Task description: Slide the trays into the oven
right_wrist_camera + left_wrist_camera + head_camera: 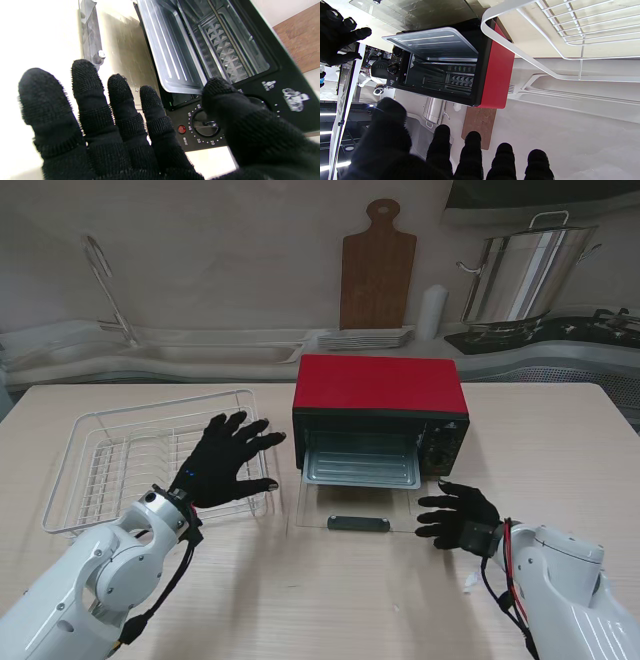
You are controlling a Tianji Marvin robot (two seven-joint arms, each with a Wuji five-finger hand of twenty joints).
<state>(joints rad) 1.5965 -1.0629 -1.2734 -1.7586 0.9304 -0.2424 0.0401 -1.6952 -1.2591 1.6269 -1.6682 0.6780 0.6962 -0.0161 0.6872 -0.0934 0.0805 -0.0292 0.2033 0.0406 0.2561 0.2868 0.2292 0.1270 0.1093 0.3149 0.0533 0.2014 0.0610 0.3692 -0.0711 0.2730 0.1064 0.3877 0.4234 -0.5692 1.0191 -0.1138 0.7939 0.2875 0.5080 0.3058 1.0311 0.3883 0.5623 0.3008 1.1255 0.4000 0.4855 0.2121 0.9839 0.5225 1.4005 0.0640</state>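
A red-topped oven stands mid-table with its glass door folded flat toward me. A silver tray sticks halfway out of the oven mouth; the tray also shows in both wrist views. My left hand hovers open, fingers spread, over the right end of the white wire rack, just left of the oven. My right hand is open beside the door's right edge, near the oven's dial panel. Neither hand touches the tray.
Behind the oven are a wooden cutting board, a stack of plates, a steel stockpot on a stove and a sink with faucet. The wire rack holds nothing.
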